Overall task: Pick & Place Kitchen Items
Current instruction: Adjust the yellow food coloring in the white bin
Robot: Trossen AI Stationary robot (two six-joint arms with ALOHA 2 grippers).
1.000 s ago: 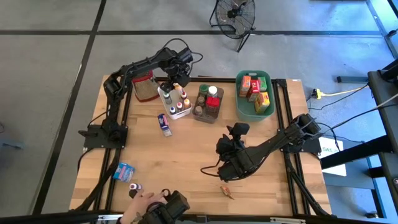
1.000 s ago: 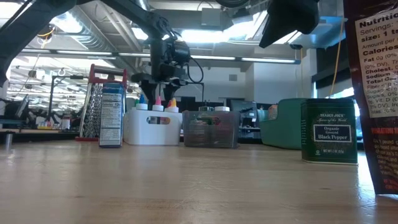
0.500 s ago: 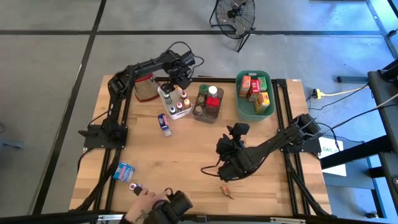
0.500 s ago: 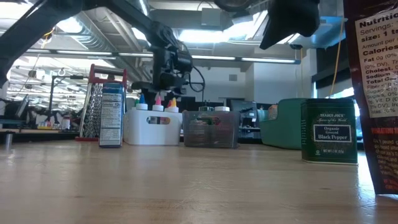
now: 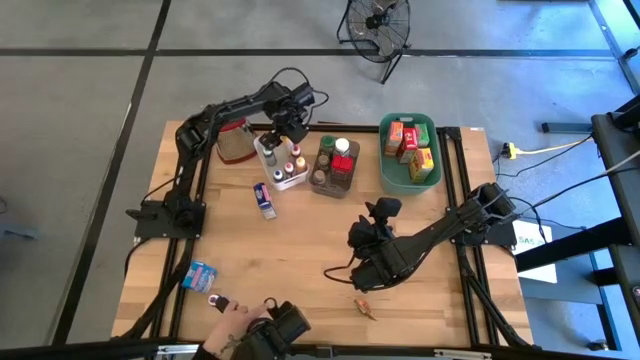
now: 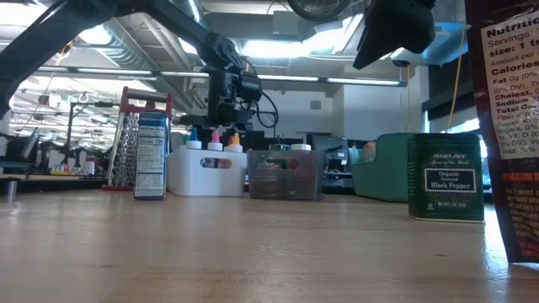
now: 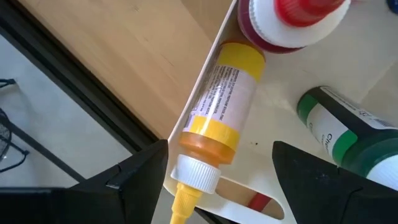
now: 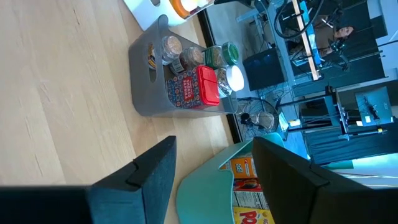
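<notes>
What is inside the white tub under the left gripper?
The white tub holds small bottles: one with a yellow cap, one with a red cap and one with a green cap. The left gripper hangs above them, jaws open. The tub's floor under the bottles is hidden.

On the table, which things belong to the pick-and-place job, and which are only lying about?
Job: yellow bottle lying in the white tub under the open left gripper; blue box; black pepper tin; boxes in the green tub.
Lying about: metal grater.
</notes>
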